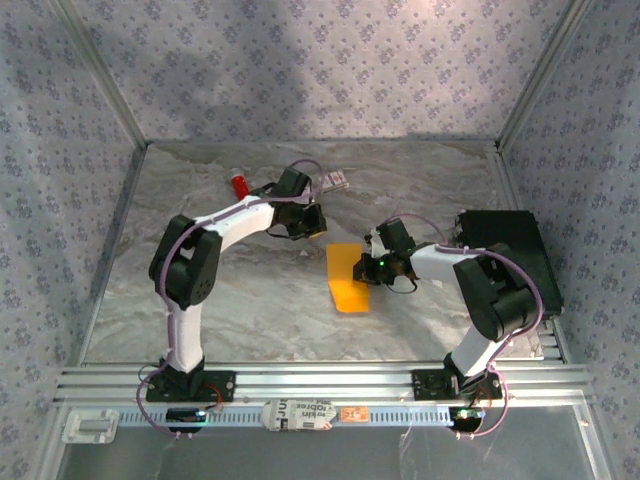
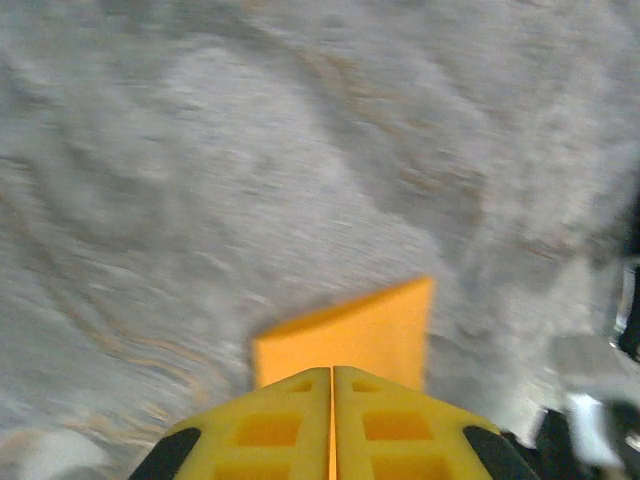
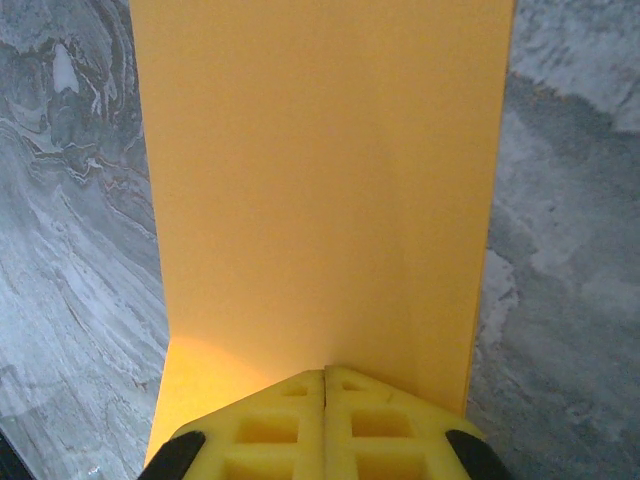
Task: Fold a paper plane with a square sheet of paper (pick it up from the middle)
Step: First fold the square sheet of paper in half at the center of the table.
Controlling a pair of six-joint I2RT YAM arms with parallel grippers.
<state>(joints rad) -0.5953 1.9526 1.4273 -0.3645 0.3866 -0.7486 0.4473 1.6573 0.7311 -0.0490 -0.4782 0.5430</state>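
Currently, at upper left of the top view, a red cylindrical tube (image 1: 240, 183) lies near the back of the grey marbled tabletop (image 1: 230, 300), well apart from the work. Just right of it the left gripper (image 1: 305, 224) hangs above centre frame, jaws shut flush on each other. In its wrist view the yellow fingers (image 2: 270, 430) meet along one seam with nothing visibly between them. That view is smeared, so I cannot tell whether the tips touch the sheet beyond them. The thin orange-yellow sheet of paper (image 1: 348, 277) lies bent across its middle at centre frame, one part tilted up off the table. It reads as a narrow upright rectangle, not a square, so I judge it already folded once, with the plane far from finished. At its right edge is the right gripper (image 1: 372, 264), also fully closed. Its wrist view shows the closed tips over the near end of the paper (image 3: 320, 180), which looks more pressed than pinched, though I cannot be certain. A flat black box (image 1: 505, 250) sits at far right. Risks: closed tips dragging across smooth stone could slide the sheet rather than crease it. That would skew the fold, and any misalignment now carries into every later fold. The left tips, close to the upper corner, could snag or lift it.
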